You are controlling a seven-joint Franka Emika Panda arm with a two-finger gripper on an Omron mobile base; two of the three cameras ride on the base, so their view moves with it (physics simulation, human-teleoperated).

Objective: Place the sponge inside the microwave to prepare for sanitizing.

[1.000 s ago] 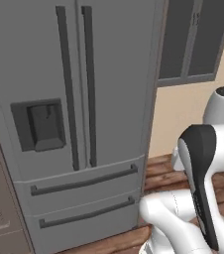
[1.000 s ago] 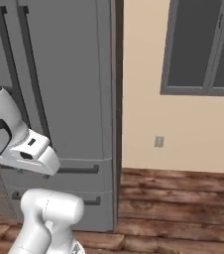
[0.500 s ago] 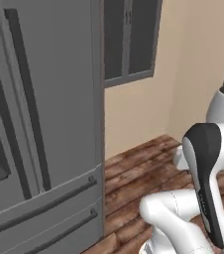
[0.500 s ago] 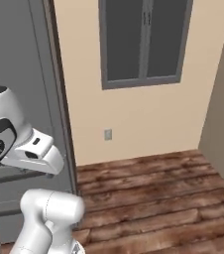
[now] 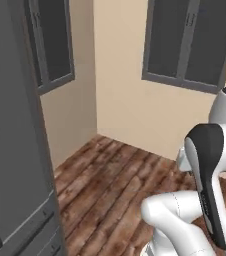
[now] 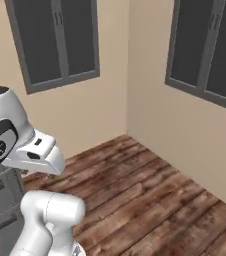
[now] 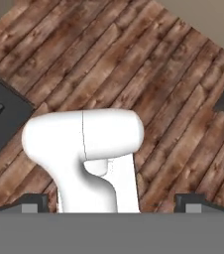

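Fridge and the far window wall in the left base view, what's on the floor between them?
Nothing: in the left base view, bare wooden floor runs from the grey fridge to the beige wall under the window.

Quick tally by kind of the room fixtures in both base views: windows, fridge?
Windows: 2, one on the wall beside the fridge, one on the adjoining wall
Fridge: 1
Total: 3

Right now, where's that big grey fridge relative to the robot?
The fridge stands at the left edge of the left base view, beside a window in the beige wall, with the wooden floor stretching away to its right.
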